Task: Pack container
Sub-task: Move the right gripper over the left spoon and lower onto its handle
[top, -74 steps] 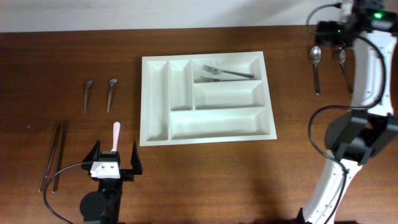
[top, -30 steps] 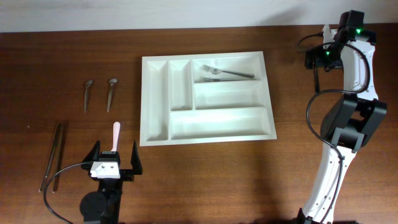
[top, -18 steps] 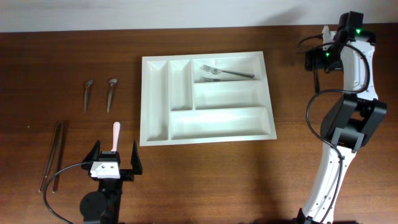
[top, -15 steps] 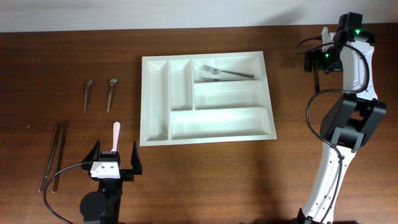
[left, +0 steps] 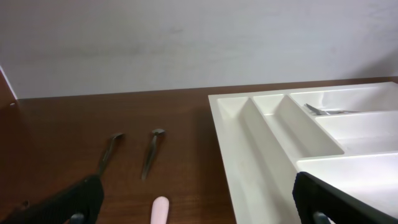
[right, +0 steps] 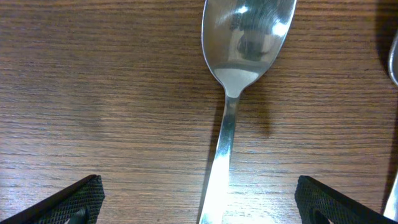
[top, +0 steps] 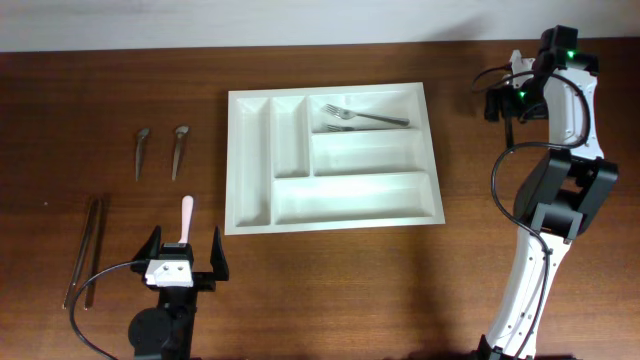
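Container lies flat at table centre, with two forks in its top long compartment. Right gripper at the tray's 2 o'clock, fingers released and spread wide either side of a spoon, clear of its handle. Left gripper at the tray's 7 o'clock, fingers released, holding nothing. A pink handle lies just beyond it at 12.

White container, pink-handled utensil
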You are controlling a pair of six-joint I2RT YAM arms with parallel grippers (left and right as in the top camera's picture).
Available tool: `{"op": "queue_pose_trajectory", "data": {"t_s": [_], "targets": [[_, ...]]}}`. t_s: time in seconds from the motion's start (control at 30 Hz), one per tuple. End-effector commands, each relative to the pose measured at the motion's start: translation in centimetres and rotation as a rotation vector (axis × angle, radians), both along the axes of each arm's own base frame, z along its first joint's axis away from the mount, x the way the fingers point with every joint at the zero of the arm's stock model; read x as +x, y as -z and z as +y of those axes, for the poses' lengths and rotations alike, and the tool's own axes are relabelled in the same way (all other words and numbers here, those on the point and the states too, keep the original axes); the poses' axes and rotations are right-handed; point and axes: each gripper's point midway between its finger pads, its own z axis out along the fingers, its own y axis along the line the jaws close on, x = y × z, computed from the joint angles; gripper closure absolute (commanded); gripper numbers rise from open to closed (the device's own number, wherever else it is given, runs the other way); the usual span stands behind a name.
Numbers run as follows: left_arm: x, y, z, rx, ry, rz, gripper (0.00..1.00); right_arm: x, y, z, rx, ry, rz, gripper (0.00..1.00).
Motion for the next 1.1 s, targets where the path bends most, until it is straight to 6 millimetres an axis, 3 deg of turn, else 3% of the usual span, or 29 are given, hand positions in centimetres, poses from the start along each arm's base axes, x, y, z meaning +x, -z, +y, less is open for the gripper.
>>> {"op": "queue_pose_trajectory", "data": {"t_s": [0.0,0.13,0.53,0.7,1.07], "targets": [[0.0,0.1,-0.2,0.011,0.013,0.001,0.01,-0.6,2.3,0.7,0.028,-0.018,0.048,0.01],[0.0,0.1,-0.2,0.011,0.013,0.001,0.01,-0.9,3.2,0.7,0.035,-0.018,0.069,0.01],[0.0,0.1,-0.2,0.011,0.013,0.001,0.01,0.0,3.0,0.4,0.023,-0.018,0.03,0.02],[0.0,0.1,-0.2,0.011,0.013,0.001,0.01,0.4,2.9,0.3,0.018,-0.018,0.015,0.21],[0.0,0.1,-0.2,0.011,0.013,0.001,0.01,0.1,3.1,-0.4,-0.021,-0.008,0.033,0.22]]}}
